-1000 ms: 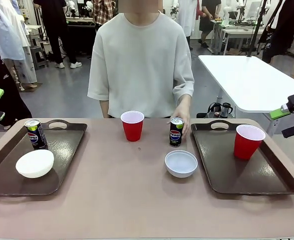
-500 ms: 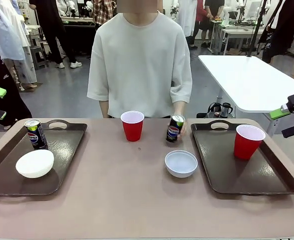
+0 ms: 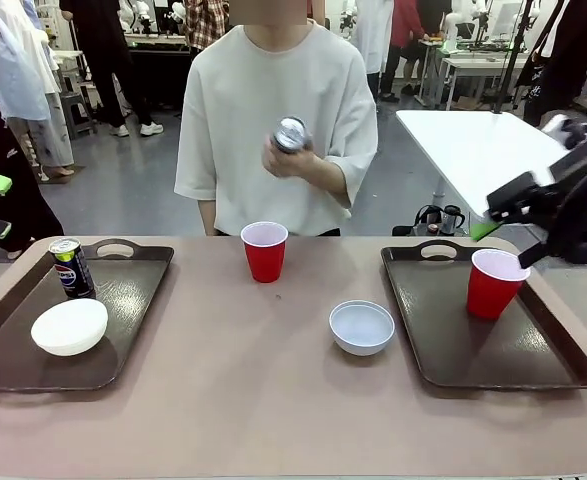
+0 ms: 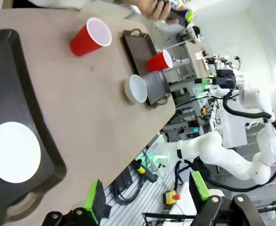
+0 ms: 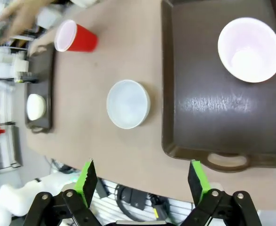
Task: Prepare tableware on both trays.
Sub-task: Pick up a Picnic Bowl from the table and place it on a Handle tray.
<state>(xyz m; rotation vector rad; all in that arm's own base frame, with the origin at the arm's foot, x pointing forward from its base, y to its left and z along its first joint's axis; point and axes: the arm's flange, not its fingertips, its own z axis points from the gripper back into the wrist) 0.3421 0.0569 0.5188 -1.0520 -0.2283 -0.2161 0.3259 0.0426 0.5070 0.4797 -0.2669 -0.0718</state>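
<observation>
Left tray (image 3: 123,310) carries 1 can (image 3: 70,268) and 1 bowl (image 3: 70,327). Right tray (image 3: 473,350) holds 1 empty cup (image 3: 495,283). Between them on the table (image 3: 253,400) I see a 2nd cup (image 3: 264,251) and a 2nd bowl (image 3: 362,327), both empty. The person's hand (image 3: 291,158) holds the other can (image 3: 290,134) at chest height. My left gripper (image 4: 147,197) and right gripper (image 5: 141,183) hang with fingers spread, gripping nothing. A white table (image 3: 493,160) stands behind.

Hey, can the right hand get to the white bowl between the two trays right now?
Probably yes. The right hand is open, and the white bowl sits on bare tabletop beside the right tray. The person's hand is up at chest height, holding a can.
</observation>
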